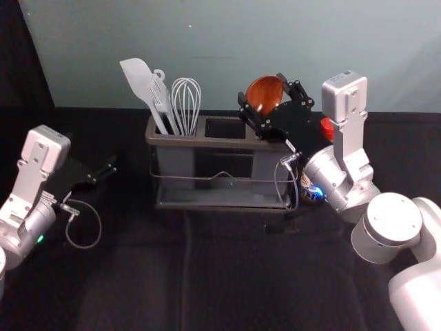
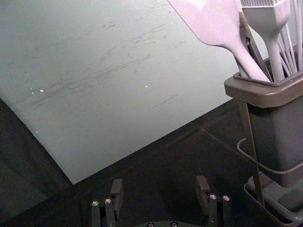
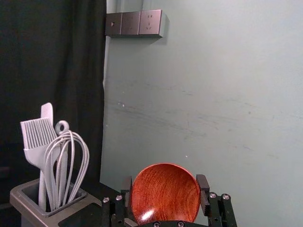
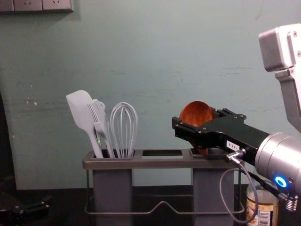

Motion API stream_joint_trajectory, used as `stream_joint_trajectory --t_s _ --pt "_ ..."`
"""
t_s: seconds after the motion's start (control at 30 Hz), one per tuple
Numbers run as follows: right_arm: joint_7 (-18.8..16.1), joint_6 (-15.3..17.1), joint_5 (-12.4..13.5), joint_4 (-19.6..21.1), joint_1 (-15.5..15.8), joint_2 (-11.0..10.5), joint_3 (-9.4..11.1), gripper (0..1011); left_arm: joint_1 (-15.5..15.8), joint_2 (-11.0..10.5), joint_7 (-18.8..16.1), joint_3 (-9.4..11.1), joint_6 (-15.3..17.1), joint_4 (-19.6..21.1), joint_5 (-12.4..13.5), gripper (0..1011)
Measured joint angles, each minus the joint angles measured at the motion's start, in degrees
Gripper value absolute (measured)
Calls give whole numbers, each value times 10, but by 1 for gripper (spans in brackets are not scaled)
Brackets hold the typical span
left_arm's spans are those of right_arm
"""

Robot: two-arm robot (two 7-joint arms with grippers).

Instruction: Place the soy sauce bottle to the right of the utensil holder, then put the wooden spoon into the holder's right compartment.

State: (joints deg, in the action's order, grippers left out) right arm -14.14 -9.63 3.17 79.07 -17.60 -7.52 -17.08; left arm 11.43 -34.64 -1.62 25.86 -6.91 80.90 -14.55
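1. Head view gives the right gripper (image 1: 260, 87) above the right end of the utensil holder (image 1: 227, 143). Its fingers are set wide, one at each side of the bowl of the wooden spoon (image 1: 264, 94), and they hold it there.
2. Behind the spoon, beyond the gripper, stands the wall (image 1: 227, 48); a socket panel (image 3: 134, 23) is fixed on it.
3. The soy sauce bottle (image 4: 262, 211) stands below the right gripper's arm, to the right of the holder; this arm partly covers it. The red cap (image 1: 326, 128) is just beside the arm.
4. From the right gripper a cable (image 4: 221, 188) hangs in front of the holder's right cup (image 4: 208, 188).
5. The left gripper (image 1: 103, 172) is idle, well apart from the right one, at the holder's left side. Its fingers are wide apart.
6. Under the right gripper is the right compartment. The spoon handle points down toward it, but how deep it goes, I cannot tell.
7. Farther left from this gripper, past the middle opening (image 4: 162, 153), the left compartment (image 4: 112, 186) contains a spatula (image 4: 81, 110), a brush (image 3: 39, 135) and a whisk (image 4: 123, 129), heads up.
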Motion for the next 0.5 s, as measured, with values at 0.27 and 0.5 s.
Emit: stream_joint_trajectory --t_s 0.27,0.5 --pt "0 0 -1 0 0 0 0 846 0 0 0 0 0 0 0 1005" --pt "0 0 -1 0 -1 0 0 1002 0 0 0 0 0 0 0 1005"
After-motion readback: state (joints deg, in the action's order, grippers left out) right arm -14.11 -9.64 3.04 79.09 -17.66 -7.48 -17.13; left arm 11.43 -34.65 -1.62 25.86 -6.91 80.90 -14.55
